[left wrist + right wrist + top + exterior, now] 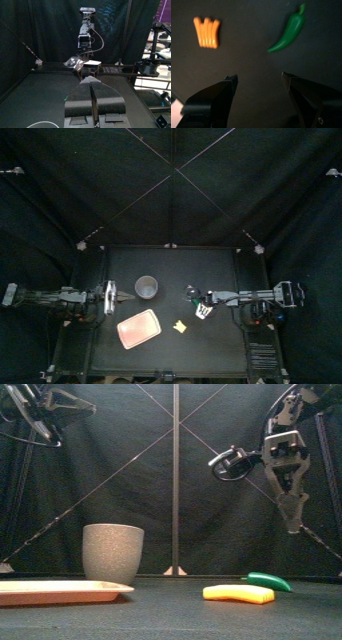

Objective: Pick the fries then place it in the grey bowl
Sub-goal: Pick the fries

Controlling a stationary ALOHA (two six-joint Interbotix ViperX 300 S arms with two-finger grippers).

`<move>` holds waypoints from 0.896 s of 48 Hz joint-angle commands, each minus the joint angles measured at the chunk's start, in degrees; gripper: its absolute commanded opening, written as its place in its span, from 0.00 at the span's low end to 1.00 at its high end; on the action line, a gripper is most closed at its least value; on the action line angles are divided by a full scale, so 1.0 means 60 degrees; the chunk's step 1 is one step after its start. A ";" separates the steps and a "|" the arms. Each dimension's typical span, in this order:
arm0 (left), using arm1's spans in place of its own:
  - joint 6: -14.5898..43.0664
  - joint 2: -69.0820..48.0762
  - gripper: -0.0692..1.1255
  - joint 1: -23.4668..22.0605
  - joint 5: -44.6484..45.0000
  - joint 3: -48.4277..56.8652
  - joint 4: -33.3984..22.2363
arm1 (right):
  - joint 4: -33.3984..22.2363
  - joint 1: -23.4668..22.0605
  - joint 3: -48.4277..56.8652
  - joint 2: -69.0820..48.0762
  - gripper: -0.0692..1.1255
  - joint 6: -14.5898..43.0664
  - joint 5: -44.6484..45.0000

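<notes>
Two pincers hang above the counter (214, 348). Grey bowl (112, 551) stands left. Left pincer (91, 84) is closed, empty and parked far left. Right pincer (258, 77) gapes wide, empty, above the table by the green pepper, the fries (206, 32) lying near-right. Reaching step, I judge; next, lower and straddle the fries.

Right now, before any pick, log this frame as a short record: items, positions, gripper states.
fries: flat on table, untouched, near green pepper, not touching
grey bowl: upright, behind pink tray
right gripper: open, empty, raised above table by green pepper
left gripper: shut, empty, raised at table's left side
task progress: pick not yet begun
</notes>
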 commanded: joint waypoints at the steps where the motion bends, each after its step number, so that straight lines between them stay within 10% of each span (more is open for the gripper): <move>1: -0.0015 0.0044 0.06 -0.0029 -0.0073 -0.0161 -0.0044 | -0.1084 0.0806 -0.0190 -0.0059 0.90 0.1274 -0.0820; 19: -0.0015 0.0044 0.06 -0.0059 -0.0088 -0.0117 -0.0059 | -0.3604 0.2900 -0.0322 0.1392 0.90 0.5786 -0.2095; 43: 0.0044 0.0044 0.06 0.0000 -0.0088 0.0146 -0.0015 | -0.4336 0.3223 -0.2021 0.3721 0.90 0.6577 -0.2197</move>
